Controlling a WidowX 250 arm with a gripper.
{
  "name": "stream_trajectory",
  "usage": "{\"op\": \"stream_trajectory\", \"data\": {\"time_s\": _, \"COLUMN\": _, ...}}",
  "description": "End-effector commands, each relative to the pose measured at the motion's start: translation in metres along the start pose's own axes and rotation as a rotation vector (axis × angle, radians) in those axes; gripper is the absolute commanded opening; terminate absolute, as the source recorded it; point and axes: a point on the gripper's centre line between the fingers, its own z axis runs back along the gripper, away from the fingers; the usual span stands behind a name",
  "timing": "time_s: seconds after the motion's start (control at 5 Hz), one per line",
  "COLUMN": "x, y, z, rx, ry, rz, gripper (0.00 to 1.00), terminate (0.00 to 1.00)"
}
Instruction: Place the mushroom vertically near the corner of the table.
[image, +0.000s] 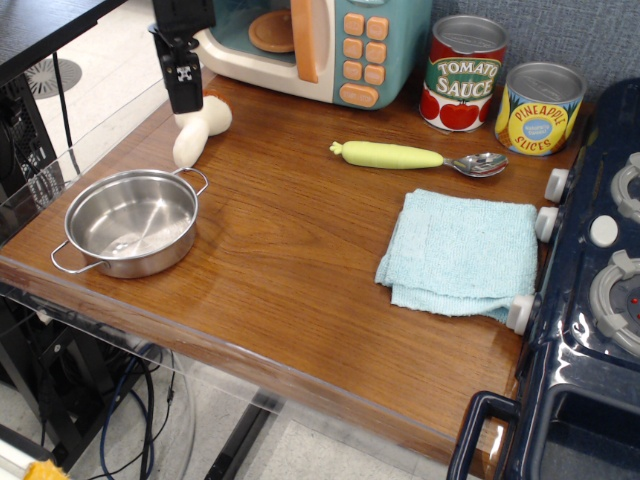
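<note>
the gripper (184, 98) hung in the upper left of the frame, a black arm reaching down from the top edge, its dark fingers pointing down over the mushroom (196, 132). whether those fingers were wide or narrow, or already touching the mushroom, could not be told from this view, since they overlapped into one dark shape in front of the cap.

the mushroom lay on its side on the table (290, 270), near the upper left edge of the brown wood-grain top. its cream stem pointed toward the lower left and its rounded cap lay toward the upper right, partly hidden behind the gripper.

just below the mushroom, at the left of the frame, stood a steel pot (130, 221) with two loop handles, close to the mushroom's stem end but apart from it. behind the gripper, at the top of the frame, sat a teal toy microwave (310, 45) with orange buttons. to its right stood a tomato sauce can (464, 73) and, just beside that, a pineapple slices can (539, 108).

a spoon (418, 157) with a pale yellow-green handle lay flat in the upper middle of the table, its metal bowl toward the right. below it lay a folded light blue cloth (461, 254), its right edge reaching the dark blue toy stove (590, 300) along the right side of the frame.
</note>
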Motion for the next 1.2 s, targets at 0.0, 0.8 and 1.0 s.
{"op": "stream_trajectory", "data": {"time_s": 0.0, "x": 0.014, "y": 0.005, "z": 0.012, "rx": 0.100, "ry": -0.016, "rz": -0.083, "gripper": 1.00, "terminate": 0.00}}
{"op": "stream_trajectory", "data": {"time_s": 0.8, "x": 0.013, "y": -0.001, "z": -0.005, "rx": 0.153, "ry": 0.051, "rz": -0.099, "gripper": 0.00, "terminate": 0.00}}
{"op": "stream_trajectory", "data": {"time_s": 1.0, "x": 0.007, "y": 0.004, "z": 0.010, "rx": 0.158, "ry": 0.033, "rz": -0.057, "gripper": 0.00, "terminate": 0.00}}
